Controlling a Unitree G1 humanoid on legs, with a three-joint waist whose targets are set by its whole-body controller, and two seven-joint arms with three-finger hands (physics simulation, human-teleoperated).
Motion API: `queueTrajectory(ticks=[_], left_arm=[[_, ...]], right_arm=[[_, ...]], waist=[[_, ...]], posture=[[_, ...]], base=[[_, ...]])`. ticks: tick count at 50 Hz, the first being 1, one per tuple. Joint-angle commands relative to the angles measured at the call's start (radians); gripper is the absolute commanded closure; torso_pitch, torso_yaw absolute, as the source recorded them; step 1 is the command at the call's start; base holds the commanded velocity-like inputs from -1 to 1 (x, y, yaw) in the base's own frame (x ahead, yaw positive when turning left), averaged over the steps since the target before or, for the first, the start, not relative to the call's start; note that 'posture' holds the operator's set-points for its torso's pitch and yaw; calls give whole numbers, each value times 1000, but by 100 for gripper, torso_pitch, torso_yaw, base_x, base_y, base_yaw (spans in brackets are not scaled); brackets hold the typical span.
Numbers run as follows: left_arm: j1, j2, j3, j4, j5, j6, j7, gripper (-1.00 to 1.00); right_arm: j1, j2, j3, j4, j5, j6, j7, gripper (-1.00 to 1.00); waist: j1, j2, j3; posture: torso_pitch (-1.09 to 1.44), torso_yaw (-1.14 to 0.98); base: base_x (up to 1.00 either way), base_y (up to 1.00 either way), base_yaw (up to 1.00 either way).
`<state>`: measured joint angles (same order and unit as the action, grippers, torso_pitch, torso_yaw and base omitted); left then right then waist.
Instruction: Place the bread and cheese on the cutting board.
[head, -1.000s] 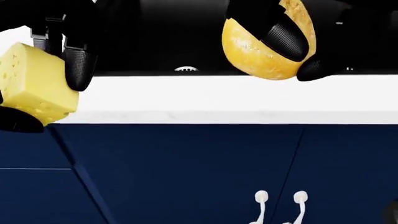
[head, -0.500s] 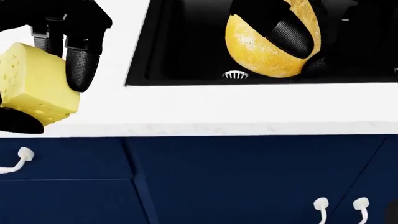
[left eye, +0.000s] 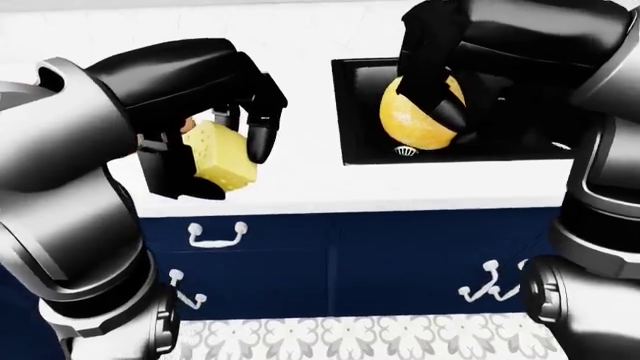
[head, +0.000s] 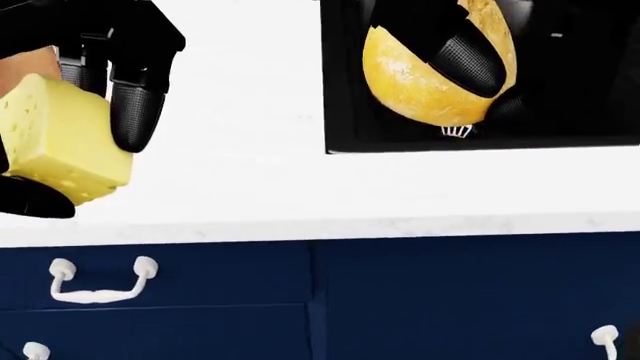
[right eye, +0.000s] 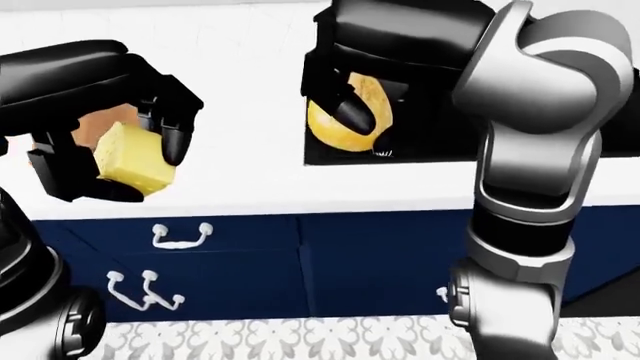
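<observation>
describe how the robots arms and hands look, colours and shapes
Both arms are built of rounded glossy white segments with glossy black joint bands and black forearm shells. The left hand and right hand are glossy black, with thick stubby fingers ending in rounded pads of finely dotted dark texture. No cables or markings show.

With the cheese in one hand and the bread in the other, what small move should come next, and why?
Probably a further sidestep toward the views' left. The left hand is closed on the cheese and the right hand on the bread, which hangs over the black sink. Only a brown sliver, possibly the cutting board, shows behind the left hand, so neither item is over it.
</observation>
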<state>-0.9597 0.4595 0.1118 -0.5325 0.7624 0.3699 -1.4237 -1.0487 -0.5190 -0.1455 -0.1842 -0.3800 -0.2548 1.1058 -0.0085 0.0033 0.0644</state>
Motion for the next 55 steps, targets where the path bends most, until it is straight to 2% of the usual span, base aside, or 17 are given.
queueTrajectory(ticks=[1, 3, 4, 6, 12, 18, 20, 23, 28, 30, 31, 33, 45, 47, 48, 51, 55], left_arm=[[-22, 12, 20, -6, 10, -1, 20, 100], [-17, 11, 20, -7, 9, -3, 22, 100], [-16, 11, 21, -6, 9, -4, 22, 100], [-18, 11, 21, -7, 9, -3, 21, 100], [-18, 11, 21, -9, 9, -3, 20, 100], [-22, 11, 19, -6, 10, -3, 19, 100], [-24, 11, 18, -4, 10, -4, 19, 100], [-27, 11, 17, -1, 11, -5, 19, 100], [-25, 10, 19, -3, 11, -5, 18, 100], [-25, 10, 19, -4, 11, -4, 18, 100], [-25, 10, 19, -5, 11, -3, 17, 100], [-23, 10, 20, -5, 11, -4, 19, 100], [-17, 5, 17, -7, 12, -5, 24, 100], [-17, 5, 17, -9, 13, -3, 22, 100], [-16, 5, 18, -10, 13, -2, 22, 100], [-17, 5, 18, -12, 13, -1, 21, 100], [-17, 4, 18, -11, 13, -2, 23, 100]], right_arm=[[-23, -3, -6, -10, 7, -1, -17, 100], [-19, -1, -5, -11, 5, -3, -19, 100], [-20, -2, -5, -10, 5, -4, -19, 100], [-21, -3, -6, -9, 6, -4, -18, 100], [-24, -4, -6, -9, 8, -1, -16, 100], [-27, -6, -6, -2, 10, -6, -16, 100], [-28, -7, -7, -1, 11, -7, -16, 100], [-31, -9, -7, 2, 12, -8, -16, 100], [-27, -7, -7, 0, 11, -8, -18, 100], [-25, -6, -6, -1, 10, -7, -18, 100], [-24, -5, -6, -3, 10, -7, -18, 100], [-23, -4, -6, -5, 10, -6, -18, 100], [-14, -2, -8, -10, 10, -5, -20, 100], [-14, -3, -8, -13, 11, -2, -19, 100], [-13, -3, -8, -14, 11, -1, -19, 100], [-12, -3, -8, -17, 12, 0, -19, 100], [-12, -3, -8, -17, 12, 1, -19, 100]], waist=[[5, -2, -17], [2, 77, -37], [-1, 85, -54], [8, 68, -17], [-3, 6, -10], [-2, -56, -19], [-9, -44, -23], [0, -58, -40], [5, -2, -17], [2, 75, -37], [-3, 85, -54], [7, 69, -18], [-2, -51, -18], [-8, -40, -24], [-1, -56, -30], [4, -55, -41], [5, -4, -17]], posture=[[0, 0], [0, 0], [0, 0], [0, 0], [0, 0], [0, 0], [0, 0], [0, 0], [0, 0], [0, 0], [0, 0], [0, 0], [0, 0], [0, 0], [0, 0], [0, 0], [0, 0]], base=[[0, 52, 0], [0, 53, 0], [0, 52, 0], [0, 53, 0], [0, 53, 0], [0, 53, 0], [0, 53, 0], [0, 53, 0], [0, 53, 0], [0, 53, 0], [0, 52, 0], [0, 54, 0], [0, 53, 0], [0, 53, 0], [0, 54, 0], [0, 53, 0], [0, 53, 0]])
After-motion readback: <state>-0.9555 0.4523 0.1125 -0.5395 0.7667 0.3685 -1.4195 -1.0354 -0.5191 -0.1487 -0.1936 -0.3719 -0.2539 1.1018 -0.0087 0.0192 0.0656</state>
